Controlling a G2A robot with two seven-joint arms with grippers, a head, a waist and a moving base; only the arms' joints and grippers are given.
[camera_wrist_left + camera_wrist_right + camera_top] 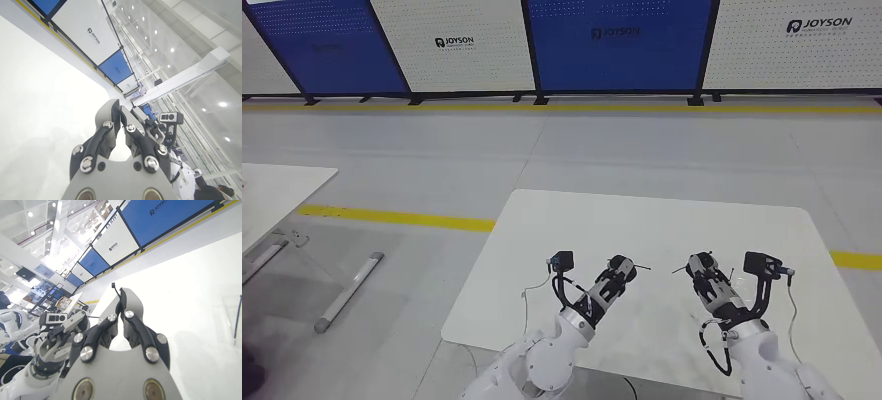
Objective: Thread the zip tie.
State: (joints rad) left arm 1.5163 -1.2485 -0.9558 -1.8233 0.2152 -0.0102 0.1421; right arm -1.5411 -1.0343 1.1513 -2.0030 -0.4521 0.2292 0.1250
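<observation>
Clamps right claw (121, 293) shut on zip tie (115, 289), head poking out; pinches left claw (119, 111) on thin black strand (93, 317) above desk (189, 285).

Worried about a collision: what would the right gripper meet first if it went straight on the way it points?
Probably nothing nearby: the right gripper, shut on the zip tie, points over the white table toward its far edge. The left gripper sits off to one side. Depth is unclear.
</observation>
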